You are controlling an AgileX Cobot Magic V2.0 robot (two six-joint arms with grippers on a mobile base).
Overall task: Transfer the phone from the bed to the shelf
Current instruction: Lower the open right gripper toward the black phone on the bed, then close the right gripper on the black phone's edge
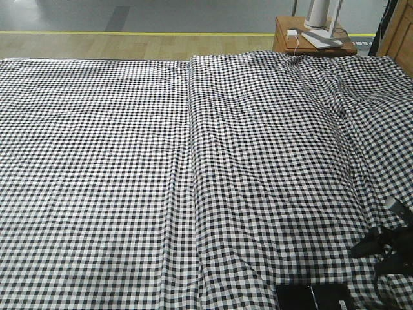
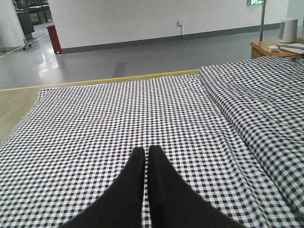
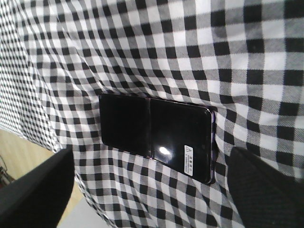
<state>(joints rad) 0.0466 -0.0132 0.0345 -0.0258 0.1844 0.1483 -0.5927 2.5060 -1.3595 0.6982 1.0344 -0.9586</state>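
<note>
floor [image 2: 142, 52]: glossy grey, yellow line [image 2: 95, 80] | wall [image 2: 118, 19]: white | furniture: small wooden side table [image 1: 284, 40]

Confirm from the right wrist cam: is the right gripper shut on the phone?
No, the phone lies flat on the bed, unclamped, with the right gripper open wide on either side of it.

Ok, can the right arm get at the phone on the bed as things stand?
Probably yes: the phone lies flat and uncovered on the bed, and the right arm's jaws stand open either side of it, nothing in between.
</note>
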